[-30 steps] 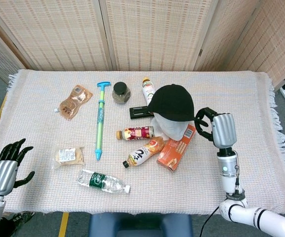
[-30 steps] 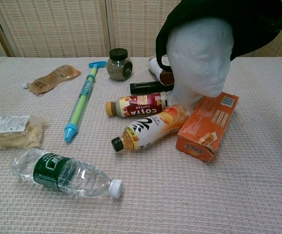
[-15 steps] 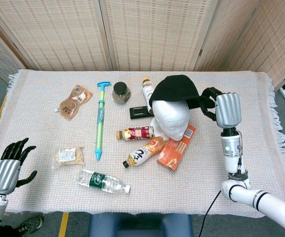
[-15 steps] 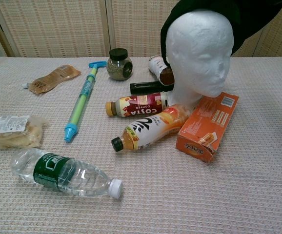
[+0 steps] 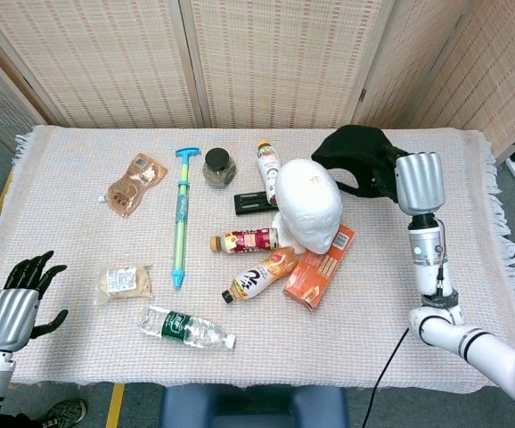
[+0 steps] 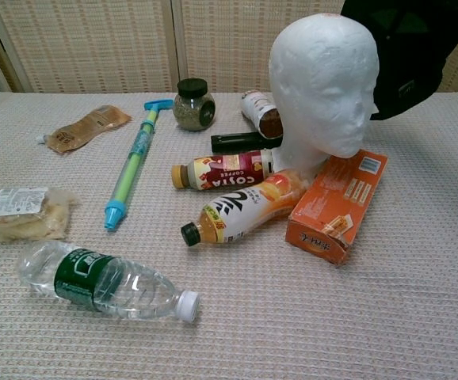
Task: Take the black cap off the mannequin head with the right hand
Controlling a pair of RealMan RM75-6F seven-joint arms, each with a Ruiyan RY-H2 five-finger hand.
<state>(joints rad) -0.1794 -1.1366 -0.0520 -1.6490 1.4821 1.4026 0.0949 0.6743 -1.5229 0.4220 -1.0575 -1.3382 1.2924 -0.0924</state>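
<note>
Black cap point(image 5: 354, 159) lifted clear of the white mannequin head point(image 5: 308, 203), held in the air just right of it and behind it, gripped by the right robot hand point(image 5: 415, 181) with fingers closed on its rim. Mannequin head bare, upright among bottles near the worktop point(image 5: 79, 232) centre, beside an orange box point(image 5: 318, 267). Left robot hand point(image 5: 15, 303) low at the front left corner, fingers spread, holding nothing. Clear water bottle point(image 5: 186, 328) lying at the front.
</note>
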